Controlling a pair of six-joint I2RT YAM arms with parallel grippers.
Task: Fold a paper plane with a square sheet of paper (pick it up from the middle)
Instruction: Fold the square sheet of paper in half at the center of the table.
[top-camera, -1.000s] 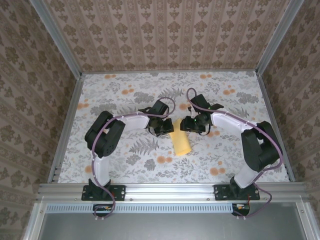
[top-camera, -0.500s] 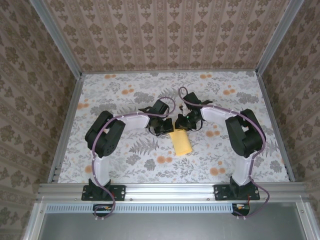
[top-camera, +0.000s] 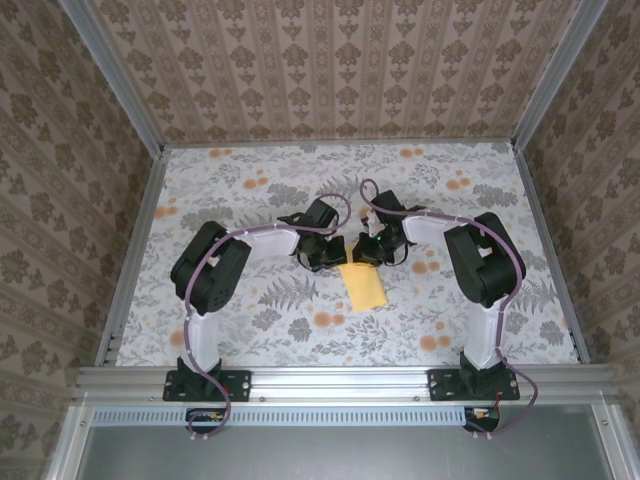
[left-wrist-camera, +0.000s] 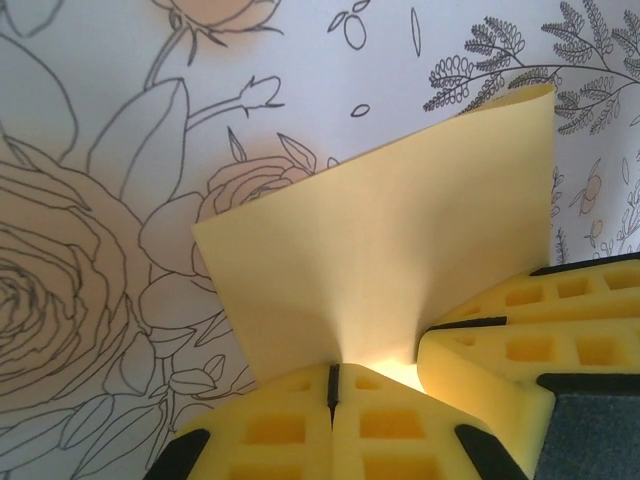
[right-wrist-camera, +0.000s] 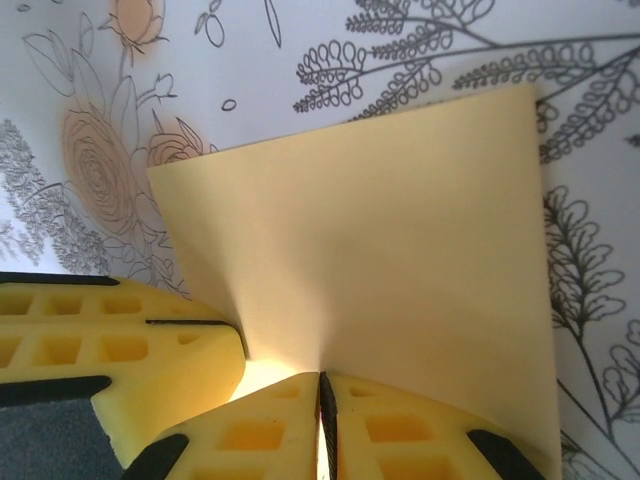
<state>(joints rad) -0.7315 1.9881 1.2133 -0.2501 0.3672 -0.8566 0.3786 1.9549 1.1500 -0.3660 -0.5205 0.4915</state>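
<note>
Two pinches share one edge: the left gripper (left-wrist-camera: 330, 395) and right gripper (right-wrist-camera: 322, 412), side by side, each clamp the square sheet of paper (left-wrist-camera: 400, 250), which fans out ahead of their fingertips (mid-fold, I judge), so the next move needs the left holding still while the right moves.

Left gripper (left-wrist-camera: 330, 385) and right gripper (right-wrist-camera: 322, 395) meet, fingers clamped together.
</note>
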